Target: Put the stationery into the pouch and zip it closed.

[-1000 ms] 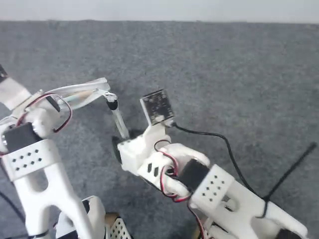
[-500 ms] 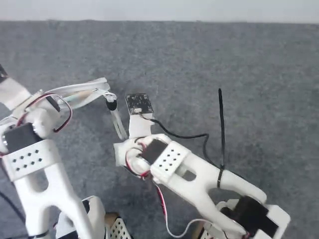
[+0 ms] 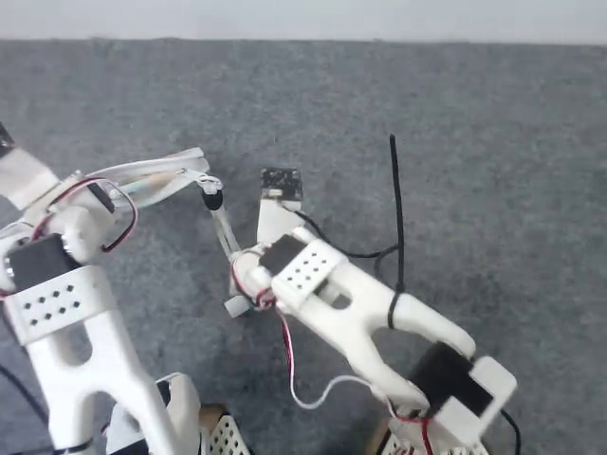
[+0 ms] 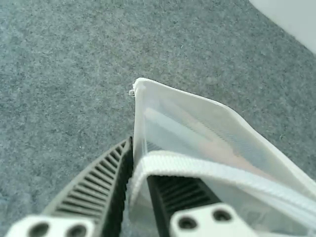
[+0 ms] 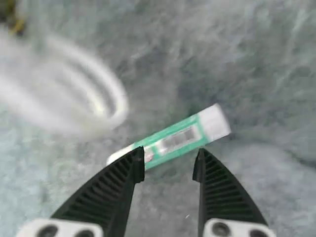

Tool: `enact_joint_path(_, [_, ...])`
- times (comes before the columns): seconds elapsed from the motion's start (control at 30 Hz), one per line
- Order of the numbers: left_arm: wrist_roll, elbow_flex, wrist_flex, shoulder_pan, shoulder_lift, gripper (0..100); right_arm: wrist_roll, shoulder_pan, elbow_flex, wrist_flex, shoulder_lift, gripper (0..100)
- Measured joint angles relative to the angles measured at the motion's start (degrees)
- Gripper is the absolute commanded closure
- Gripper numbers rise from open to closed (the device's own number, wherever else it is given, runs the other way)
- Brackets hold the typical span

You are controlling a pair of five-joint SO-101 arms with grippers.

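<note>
A: Starting with the left gripper [image 4: 139,163]: shut or not?
B: Clamped on the zip edge of the translucent pouch [image 4: 207,133], holding it up off the grey carpet [image 4: 59,74]. Something pale and long inside, too blurred through the wall to name.
A: And over at the right gripper [image 5: 169,160]?
B: Spread apart, gripping nothing. Poised just above a green-labelled glue stick [image 5: 173,138], white at both ends, lying flat on the carpet.
A: Lying which way?
B: Nearly along the line from one fingertip to the other, slightly skewed. One end tucked behind one fingertip, the wider white end reaching out past the other. So closing now would probably squeeze it end to end, or simply slip off.
A: Better to roll the wrist first, then?
B: Likely, until straddling the narrow width; then down and shut.
A: Nearer arm?
B: The right, clearly: directly over it, and the left tied up with the pouch anyway.
A: Far to carry?
B: Hardly. Seemingly the pouch close by, its hanging strap showing as a pale blurred loop just beside the stick in the right wrist view.
</note>
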Motion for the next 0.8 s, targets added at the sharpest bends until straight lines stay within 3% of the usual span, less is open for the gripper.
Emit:
enact_joint_path(0.6, [0.00, 0.18, 0.00, 0.00, 0.00, 99, 0.00, 5.27, -11.69, 2.46, 17.32, 84.3])
enact_joint_path(0.8, [0.00, 0.18, 0.00, 0.00, 0.00, 99, 0.00, 5.45, -17.05, 9.67, 19.16, 99.8])
